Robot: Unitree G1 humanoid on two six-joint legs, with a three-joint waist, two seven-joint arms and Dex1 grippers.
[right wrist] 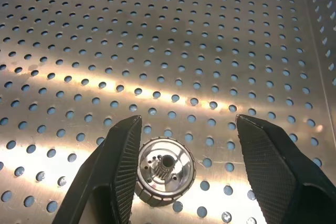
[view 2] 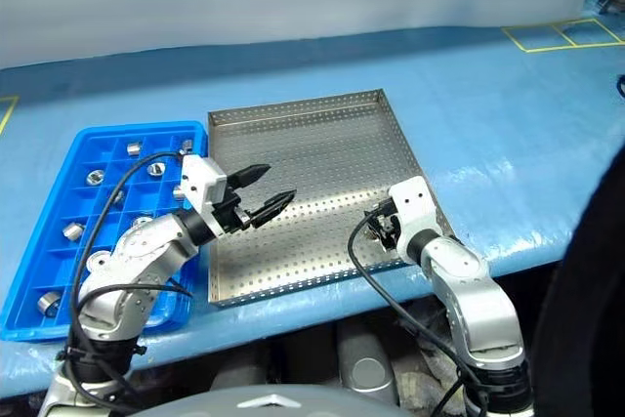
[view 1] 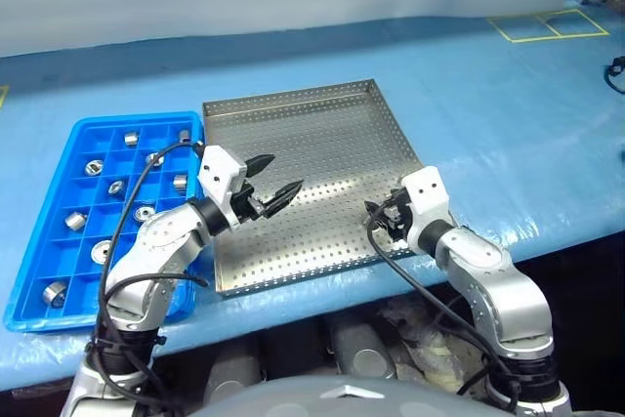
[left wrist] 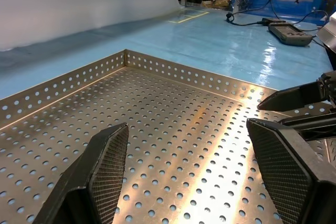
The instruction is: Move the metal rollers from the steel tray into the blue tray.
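Pick-up step: right gripper [right wrist: 186,174], fingers parted, straddles a metal roller [right wrist: 165,170] lower centre; closing is required next.

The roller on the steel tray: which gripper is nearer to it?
Right. The right gripper has the roller between its open fingers, near the tray's right front corner. The left gripper hovers open over the tray's left side, away from it.
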